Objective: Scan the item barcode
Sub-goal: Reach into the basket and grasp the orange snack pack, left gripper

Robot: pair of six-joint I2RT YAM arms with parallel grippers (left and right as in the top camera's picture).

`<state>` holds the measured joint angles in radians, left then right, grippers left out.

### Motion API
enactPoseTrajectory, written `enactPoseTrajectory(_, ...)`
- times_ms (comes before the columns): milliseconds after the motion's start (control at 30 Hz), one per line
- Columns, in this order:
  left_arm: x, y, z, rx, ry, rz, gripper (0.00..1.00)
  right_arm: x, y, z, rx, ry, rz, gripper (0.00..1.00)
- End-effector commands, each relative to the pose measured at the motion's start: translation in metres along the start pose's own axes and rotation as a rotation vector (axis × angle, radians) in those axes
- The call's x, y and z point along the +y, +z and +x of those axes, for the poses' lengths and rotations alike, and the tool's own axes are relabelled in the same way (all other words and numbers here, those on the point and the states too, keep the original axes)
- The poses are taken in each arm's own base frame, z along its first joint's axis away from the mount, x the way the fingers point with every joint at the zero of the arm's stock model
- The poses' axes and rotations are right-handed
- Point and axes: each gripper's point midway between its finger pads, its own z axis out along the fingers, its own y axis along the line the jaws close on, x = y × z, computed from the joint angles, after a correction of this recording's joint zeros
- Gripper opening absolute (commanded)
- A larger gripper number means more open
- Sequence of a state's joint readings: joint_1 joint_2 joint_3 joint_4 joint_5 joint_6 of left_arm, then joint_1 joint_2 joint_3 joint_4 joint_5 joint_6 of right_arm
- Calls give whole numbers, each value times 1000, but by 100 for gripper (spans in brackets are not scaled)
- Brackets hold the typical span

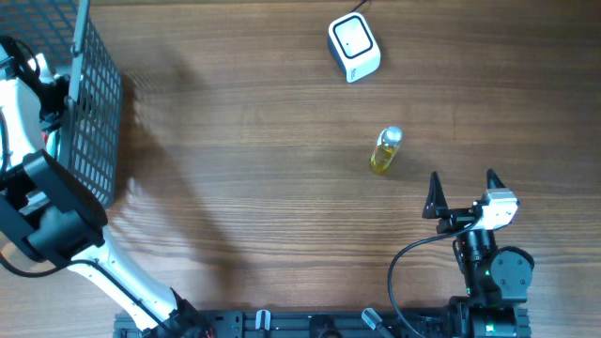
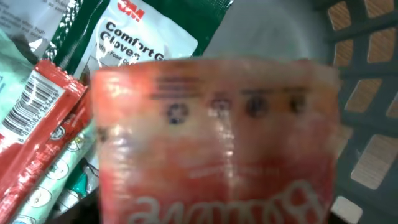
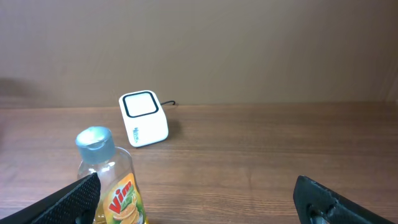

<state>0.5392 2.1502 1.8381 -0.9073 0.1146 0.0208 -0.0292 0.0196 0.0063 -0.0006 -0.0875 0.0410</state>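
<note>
My left hand is down inside the dark grid-walled basket (image 1: 94, 103) at the left edge of the wooden worktop (image 1: 235, 188). Its fingers don't show, so I can't tell if they're apart or clamped. A blurry red plastic pouch (image 2: 217, 143) sits right up against its camera, with a white-and-green glove packet (image 2: 143, 37) behind it. My right hand (image 1: 462, 183) is spread wide and empty near the front edge. Just beyond it is a small yellow-liquid bottle (image 1: 386, 150), and the white boxy scanner (image 1: 354, 47) is by the back edge.
</note>
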Motion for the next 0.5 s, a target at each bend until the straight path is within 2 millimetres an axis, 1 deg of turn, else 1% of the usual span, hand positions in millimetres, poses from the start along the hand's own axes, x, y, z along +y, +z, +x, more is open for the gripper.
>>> enactPoseTrajectory(0,1,3,4,11,-5,-1,50,-2,0,-1,-5,12,12,100)
enactPoseTrajectory(33,1,-3,1,-4,-3,0,49,-2,0,-1,-5,11,12,100)
enactPoseTrajectory(100,-2,-24,-9,-54,3,2,48,-2,0,-1,-5,12,12,100)
enactPoseTrajectory(167,-7,-58,-22,-132,12,6,48,-2,0,-1,-5,12,12,100)
enactPoseTrajectory(200,-8,-70,-26,-159,14,4,48,-2,0,-1,-5,12,12,100)
enactPoseTrajectory(233,-10,-89,-33,-205,19,1,47,-2,0,-1,-6,11,12,100)
enactPoseTrajectory(300,-14,-145,-46,-340,31,-6,47,-2,0,-1,-5,12,12,100)
enactPoseTrajectory(333,-19,-184,-52,-434,38,-1,48,-2,0,-1,-5,11,12,100)
enactPoseTrajectory(433,-28,-255,-56,-605,26,20,48,-2,0,-1,-5,11,12,100)
enactPoseTrajectory(467,-34,-289,-52,-681,20,39,47,-2,0,-1,-5,11,12,100)
